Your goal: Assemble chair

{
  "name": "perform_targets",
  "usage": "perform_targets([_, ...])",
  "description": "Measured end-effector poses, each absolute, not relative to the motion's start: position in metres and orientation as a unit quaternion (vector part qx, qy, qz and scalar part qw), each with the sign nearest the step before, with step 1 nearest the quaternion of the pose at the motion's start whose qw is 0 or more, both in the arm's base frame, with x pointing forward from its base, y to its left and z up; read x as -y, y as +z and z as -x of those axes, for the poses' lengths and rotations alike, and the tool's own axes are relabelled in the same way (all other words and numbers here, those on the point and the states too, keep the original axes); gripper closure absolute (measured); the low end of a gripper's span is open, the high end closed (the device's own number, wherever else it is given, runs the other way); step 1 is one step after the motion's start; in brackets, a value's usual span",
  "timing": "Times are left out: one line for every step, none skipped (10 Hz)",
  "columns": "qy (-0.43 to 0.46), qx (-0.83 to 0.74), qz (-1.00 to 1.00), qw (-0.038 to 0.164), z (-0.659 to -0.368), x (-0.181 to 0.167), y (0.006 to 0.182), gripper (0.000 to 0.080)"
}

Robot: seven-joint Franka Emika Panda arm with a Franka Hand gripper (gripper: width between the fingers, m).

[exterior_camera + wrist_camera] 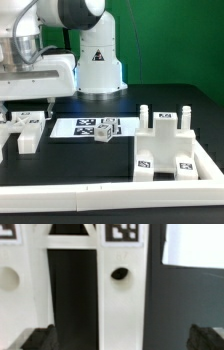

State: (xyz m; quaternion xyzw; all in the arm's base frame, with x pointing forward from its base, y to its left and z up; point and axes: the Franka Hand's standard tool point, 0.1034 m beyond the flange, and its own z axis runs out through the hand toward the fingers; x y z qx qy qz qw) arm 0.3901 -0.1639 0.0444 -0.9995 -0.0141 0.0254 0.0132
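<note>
Gripper (125, 339), exterior view's middle left: jaws wide apart, empty, above drilled chair bar (122, 303). Risk: off-centre closing could shove it askew.

A green backdrop (165, 25) closes the scene at the rear. The table (85, 157) has a black top. A white rail (100, 190) borders its near edge and the exterior view's right edge. The marker board (70, 128) lies flat at mid-table. Lighting is bright and diffuse.
</note>
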Motion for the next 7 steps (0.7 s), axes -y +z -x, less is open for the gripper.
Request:
perform_targets([0.033, 0.018, 0.999, 0.015, -0.387, 0.158, 0.039, 0.0151])
perform_targets([0.037, 0.02, 0.999, 0.016, -0.386, 0.156, 0.035, 0.0151])
perform_targets([0.039, 0.022, 0.999, 0.012, -0.383, 0.157, 0.03, 0.0151])
perform_targets([0.042, 0.023, 0.999, 0.007, -0.38, 0.159, 0.023, 0.0151])
perform_targets([0.047, 0.025, 0.999, 0.004, -0.376, 0.158, 0.016, 0.0151])
perform_targets([0.049, 0.028, 0.998, 0.002, -0.374, 0.155, 0.011, 0.0151])
perform_targets([0.052, 0.03, 0.998, 0.002, -0.372, 0.153, 0.008, 0.0151])
